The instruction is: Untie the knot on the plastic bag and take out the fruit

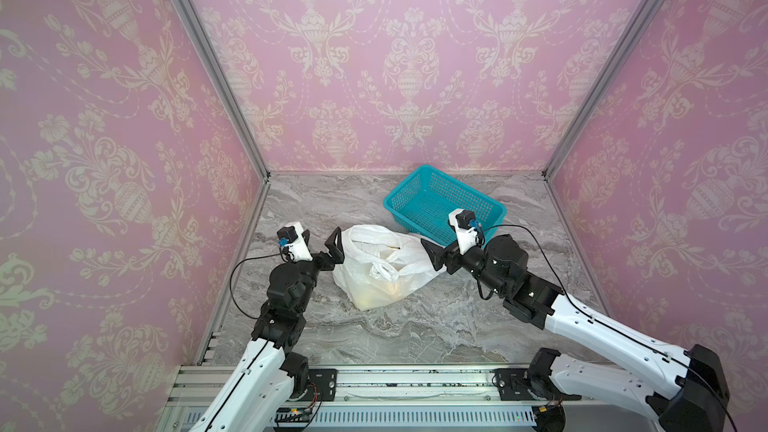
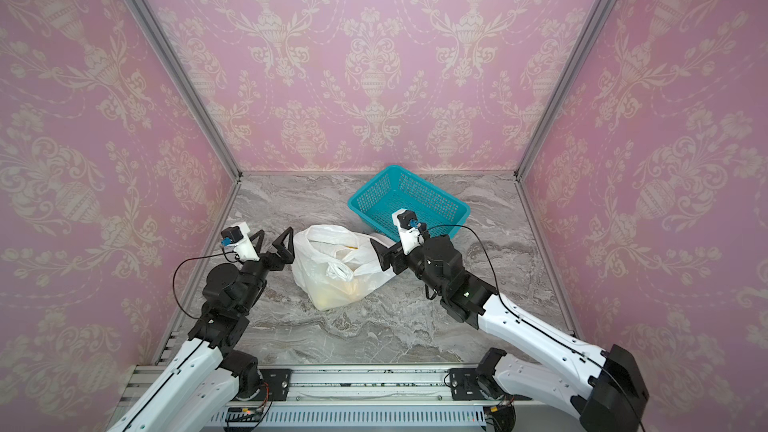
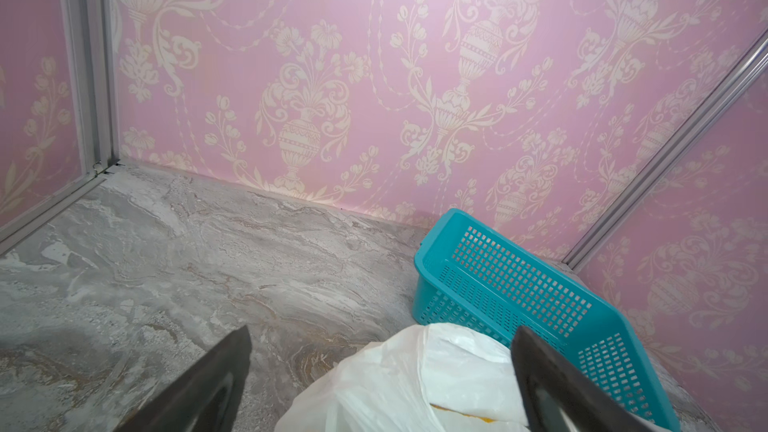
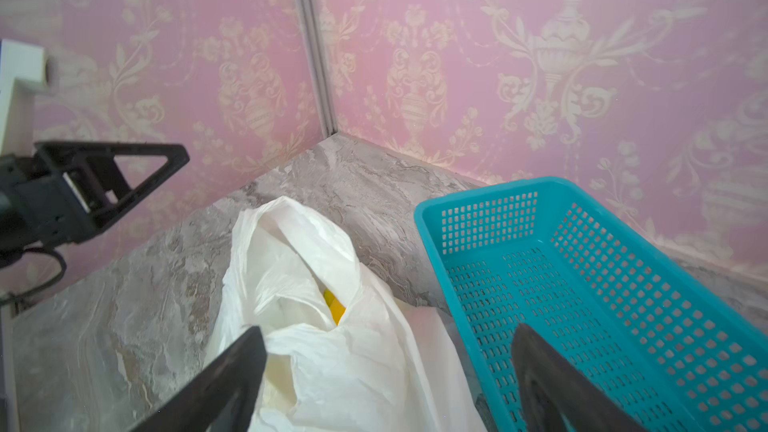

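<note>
My left gripper (image 2: 274, 238) is released, its two black fingers spread wide with nothing between them. It hangs just off the bag's (image 2: 332, 276) left edge. From the right wrist view I see a gap between its fingers and the plastic. In the left wrist view the same spread shows (image 3: 382, 330), with the bag (image 3: 415, 376) low between the fingers.

My right gripper (image 1: 432, 253) is released too, jaws wide and gripping nothing. It sits at the bag's right side, above the flattened corner of plastic there. Through its wrist camera (image 4: 386, 332) one finger hangs over the bag (image 4: 311, 251) and the other over the basket (image 4: 478, 193).

The bag (image 1: 374, 276) lies on the table (image 1: 415, 326) between the two grippers, slumped, its mouth gaping towards the back wall. A twisted handle (image 1: 384, 270) lies across its middle; I cannot tell whether it is still tied.

The fruit (image 4: 334, 309) is inside the bag. I see a yellow piece through the mouth, ahead of the right gripper and below it. A yellow-orange strip (image 3: 457, 411) shows by the left gripper's right-hand finger. More yellow glows through the bag's near end in both top views. I cannot count the pieces.

The basket (image 1: 415, 184) stands behind the bag to its right, close against it.
</note>
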Controlling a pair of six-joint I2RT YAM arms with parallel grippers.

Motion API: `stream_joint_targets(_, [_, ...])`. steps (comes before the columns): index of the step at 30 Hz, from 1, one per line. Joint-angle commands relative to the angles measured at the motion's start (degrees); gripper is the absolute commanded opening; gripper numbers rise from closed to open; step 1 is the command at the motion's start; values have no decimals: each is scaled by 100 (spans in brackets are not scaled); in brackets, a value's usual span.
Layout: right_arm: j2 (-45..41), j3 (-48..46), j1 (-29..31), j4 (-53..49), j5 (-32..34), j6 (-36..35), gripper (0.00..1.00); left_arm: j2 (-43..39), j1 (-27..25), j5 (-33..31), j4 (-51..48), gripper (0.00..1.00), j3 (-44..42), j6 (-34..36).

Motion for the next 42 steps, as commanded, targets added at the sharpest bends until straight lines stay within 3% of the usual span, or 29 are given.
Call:
stream_joint_targets(1, [323,177,423,-274,-633,-1343,96,-374,20,-456,-205,99,-157,9])
stream_joint_targets(4, [668,429,804,-684,-177,-1799,98,-543,21,-493,-313,99,-149,26])
stream_joint_targets(9, [919,144,1051,-872,1754,-2302,100,-562,22,-404,-278,99,-162,71])
stream_joint_targets(14, [809,170,1118,-942,1661,-2359,100,-515,18,-213,-313,99,-87,66])
stream_joint_targets(26, [3044,1383,1267,-1413,3671,-2556,94,-577,19,-70,-279,99,-116,22])
stream_joint_targets(29, [3114,1549,1288,-1448,3726,-2600,94,-586,17,-63,-296,99,-109,26])
stream_joint_targets(34, [2389,1095,1468,-1288,3343,-2574,99,-560,17,-62,-275,99,-117,13])
stream_joint_targets(42, [2350,954,1442,-677,3887,-2482,100,-485,13,9,-230,99,-109,-9])
